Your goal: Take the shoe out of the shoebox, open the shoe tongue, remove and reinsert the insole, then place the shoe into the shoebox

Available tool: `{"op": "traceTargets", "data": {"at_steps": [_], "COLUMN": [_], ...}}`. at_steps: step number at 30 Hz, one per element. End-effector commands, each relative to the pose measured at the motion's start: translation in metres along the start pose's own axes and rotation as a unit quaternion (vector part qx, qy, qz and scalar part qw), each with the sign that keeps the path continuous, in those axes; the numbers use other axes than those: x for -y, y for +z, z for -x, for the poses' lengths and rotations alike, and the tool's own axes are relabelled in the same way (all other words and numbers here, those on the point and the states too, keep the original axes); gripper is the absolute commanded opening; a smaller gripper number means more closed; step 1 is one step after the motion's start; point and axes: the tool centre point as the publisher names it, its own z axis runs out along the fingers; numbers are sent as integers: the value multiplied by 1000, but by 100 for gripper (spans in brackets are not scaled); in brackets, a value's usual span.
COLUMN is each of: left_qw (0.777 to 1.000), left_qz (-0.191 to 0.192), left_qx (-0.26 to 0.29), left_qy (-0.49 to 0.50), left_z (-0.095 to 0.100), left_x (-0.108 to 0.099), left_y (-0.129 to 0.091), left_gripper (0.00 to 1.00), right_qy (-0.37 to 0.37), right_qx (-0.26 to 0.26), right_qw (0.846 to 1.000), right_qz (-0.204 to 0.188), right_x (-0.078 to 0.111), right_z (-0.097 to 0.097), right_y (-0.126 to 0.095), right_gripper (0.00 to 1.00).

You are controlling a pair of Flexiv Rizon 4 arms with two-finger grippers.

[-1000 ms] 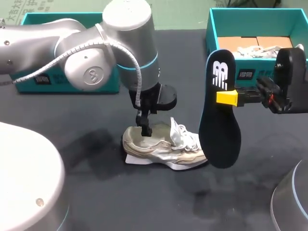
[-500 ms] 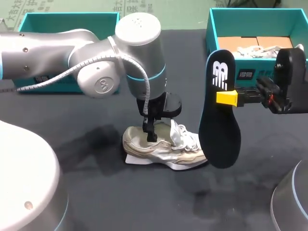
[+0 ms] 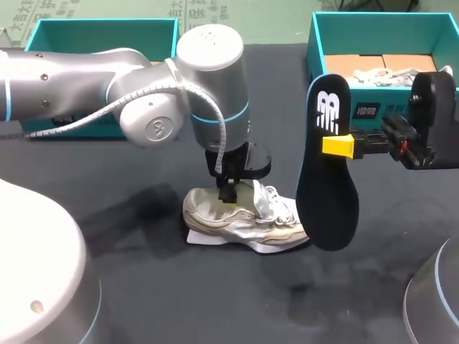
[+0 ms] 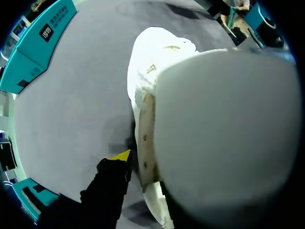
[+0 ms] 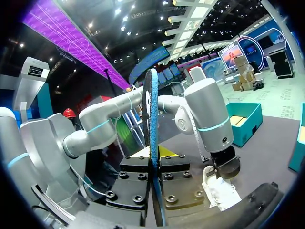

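While the right hand (image 3: 338, 145) clamps the upright insole (image 3: 327, 208), the left hand (image 3: 228, 203) meets the shoe (image 3: 247, 226), grip unclear.

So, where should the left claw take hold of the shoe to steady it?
The side wall of the collar, from above: the shoe stands on its sole, opening upward, and that thin rim suits a pinch. The left claw hangs right over it.

This is a robot work station, as in a lab or at a demonstration stand. A left arm (image 3: 86, 79) and a right arm (image 3: 432, 115) reach over a table (image 3: 215, 301) with a dark cover, where a teal shoebox (image 3: 326, 68) and a second teal box (image 3: 100, 29) stand.
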Motion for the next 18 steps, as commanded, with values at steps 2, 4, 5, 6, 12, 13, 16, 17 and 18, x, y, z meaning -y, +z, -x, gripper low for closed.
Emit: {"op": "traceTargets", "data": {"at_steps": [2, 4, 5, 6, 12, 13, 16, 17, 18], "left_qw": [1000, 1000, 1000, 1000, 999, 999, 997, 995, 995], "left_qz": [3, 3, 2, 1, -6, -11, -16, -16, -13], "left_qx": [-4, -7, -10, -12, -21, -24, -28, -28, -25], "left_qy": [3, 6, 8, 9, 37, 46, 75, 90, 100], "left_z": [1, 1, 1, 1, 0, 0, -1, -1, -1], "left_x": [1, 2, 2, 2, 3, 3, 3, 4, 4], "left_y": [2, 2, 2, 1, -7, -9, -18, -21, -23], "left_gripper": [0, 0, 0, 0, 0, 0, 0, 0, 0], "right_qy": [0, 0, 0, 0, 0, 0, 0, 0, 0], "right_qx": [64, 64, 64, 64, 64, 64, 64, 64, 64], "right_qw": [998, 998, 998, 998, 998, 998, 998, 998, 998], "right_qz": [3, 3, 3, 3, 3, 3, 3, 3, 3], "right_x": [4, 4, 4, 4, 4, 4, 4, 4, 4], "right_z": [-9, -9, -9, -9, -9, -9, -9, -9, -9], "right_y": [-3, -3, -3, -3, -3, -3, -3, -3, -3], "right_gripper": [0, 0, 0, 0, 0, 0, 0, 0, 0]}}
